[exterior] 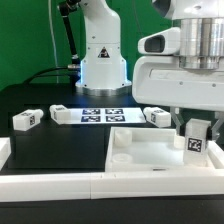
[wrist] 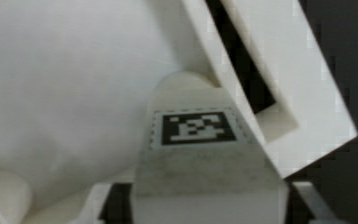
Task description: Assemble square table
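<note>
The square tabletop point(exterior: 150, 152), a white tray with a raised rim, lies at the front of the exterior view. My gripper point(exterior: 196, 124) is shut on a white leg point(exterior: 195, 142) with a tag, holding it upright over the tray's corner at the exterior view's right. I cannot tell whether the leg touches the tray. In the wrist view the leg point(wrist: 199, 130) sits between my dark fingers point(wrist: 119, 200), above the tabletop point(wrist: 69, 90) and beside its rim point(wrist: 265, 90). Three more legs lie on the black table: two at the exterior view's left point(exterior: 27, 120) point(exterior: 58, 113), one right of centre point(exterior: 156, 117).
The marker board point(exterior: 103, 113) lies in front of the robot base point(exterior: 103, 60). Long white border bars run along the front edge point(exterior: 60, 185) and the exterior view's left side point(exterior: 4, 150).
</note>
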Action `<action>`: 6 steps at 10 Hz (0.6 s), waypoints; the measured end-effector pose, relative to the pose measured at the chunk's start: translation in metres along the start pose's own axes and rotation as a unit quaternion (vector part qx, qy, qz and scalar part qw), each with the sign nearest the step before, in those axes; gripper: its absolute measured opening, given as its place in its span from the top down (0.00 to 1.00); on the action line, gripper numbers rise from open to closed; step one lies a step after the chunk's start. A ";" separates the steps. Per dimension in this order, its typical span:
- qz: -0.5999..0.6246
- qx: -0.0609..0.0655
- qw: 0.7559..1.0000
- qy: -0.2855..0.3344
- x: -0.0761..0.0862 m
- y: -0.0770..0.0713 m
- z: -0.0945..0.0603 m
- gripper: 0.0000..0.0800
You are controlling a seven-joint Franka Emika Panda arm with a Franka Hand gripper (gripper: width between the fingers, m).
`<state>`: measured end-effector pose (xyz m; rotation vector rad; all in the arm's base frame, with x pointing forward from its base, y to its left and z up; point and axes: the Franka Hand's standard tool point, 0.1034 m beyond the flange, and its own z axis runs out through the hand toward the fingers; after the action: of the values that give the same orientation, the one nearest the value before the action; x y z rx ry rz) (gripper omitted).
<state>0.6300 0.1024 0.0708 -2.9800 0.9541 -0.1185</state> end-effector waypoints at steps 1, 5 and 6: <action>0.021 -0.005 1.000 -0.004 0.002 0.002 0.000 0.63; 0.037 -0.008 0.999 -0.002 0.004 0.006 0.000 0.39; 0.037 -0.008 0.999 -0.002 0.004 0.006 0.000 0.39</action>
<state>0.6296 0.0947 0.0704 -2.9537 1.0699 -0.1035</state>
